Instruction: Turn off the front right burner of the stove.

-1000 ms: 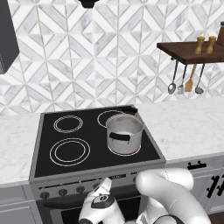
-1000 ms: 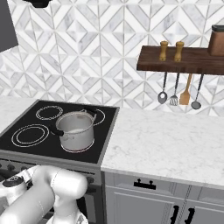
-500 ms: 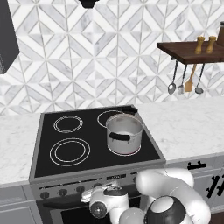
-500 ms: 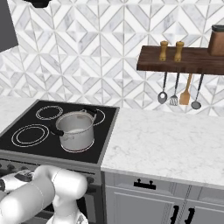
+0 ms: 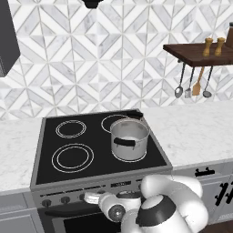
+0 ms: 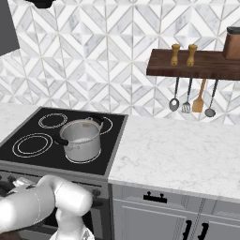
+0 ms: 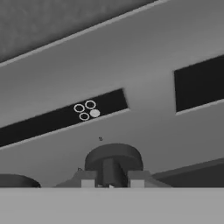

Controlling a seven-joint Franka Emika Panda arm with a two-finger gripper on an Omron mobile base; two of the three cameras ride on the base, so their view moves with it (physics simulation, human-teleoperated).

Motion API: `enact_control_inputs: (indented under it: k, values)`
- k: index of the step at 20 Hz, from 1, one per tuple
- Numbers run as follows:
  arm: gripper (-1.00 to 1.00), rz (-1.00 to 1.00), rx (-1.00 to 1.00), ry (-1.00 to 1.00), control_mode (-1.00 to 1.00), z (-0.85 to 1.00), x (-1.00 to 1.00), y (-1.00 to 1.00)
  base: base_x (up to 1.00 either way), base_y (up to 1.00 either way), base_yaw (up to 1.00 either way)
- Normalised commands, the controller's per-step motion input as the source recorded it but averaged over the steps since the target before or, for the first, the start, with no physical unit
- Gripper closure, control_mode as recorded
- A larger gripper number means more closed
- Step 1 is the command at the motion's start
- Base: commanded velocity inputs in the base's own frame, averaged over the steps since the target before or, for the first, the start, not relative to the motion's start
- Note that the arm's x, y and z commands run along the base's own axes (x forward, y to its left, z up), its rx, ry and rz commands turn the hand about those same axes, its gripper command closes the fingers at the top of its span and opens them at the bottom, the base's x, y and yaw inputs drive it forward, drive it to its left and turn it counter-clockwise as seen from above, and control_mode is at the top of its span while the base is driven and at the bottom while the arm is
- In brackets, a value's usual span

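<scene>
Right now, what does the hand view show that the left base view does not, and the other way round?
Hand view: one dark knob close up, the gripper with its tips on either side of the knob's ridge, and above it a small marking of four circles, the lower right one filled. Left base view: the black cooktop, a steel pot at its front right, the wooden shelf with hanging utensils. Both: the stove, its grey front panel.

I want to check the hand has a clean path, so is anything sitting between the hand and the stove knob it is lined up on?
Nothing visible does. In the hand view the hand sits right at a dark round knob on the stove front panel, its fingertips on either side of the knob's raised ridge, with no object in between.
</scene>
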Motion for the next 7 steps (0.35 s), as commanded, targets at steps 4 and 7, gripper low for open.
enact_control_inputs:
  k: [4, 7]
  values:
    - [1.00, -0.13, 0.60, 0.00, -1.00, 0.26, 0.00, -0.02, 0.00, 0.00, 0.00]
    - [1.00, -0.15, 0.61, 0.01, -1.00, 0.25, 0.00, -0.05, 0.00, 0.00, 0.00]
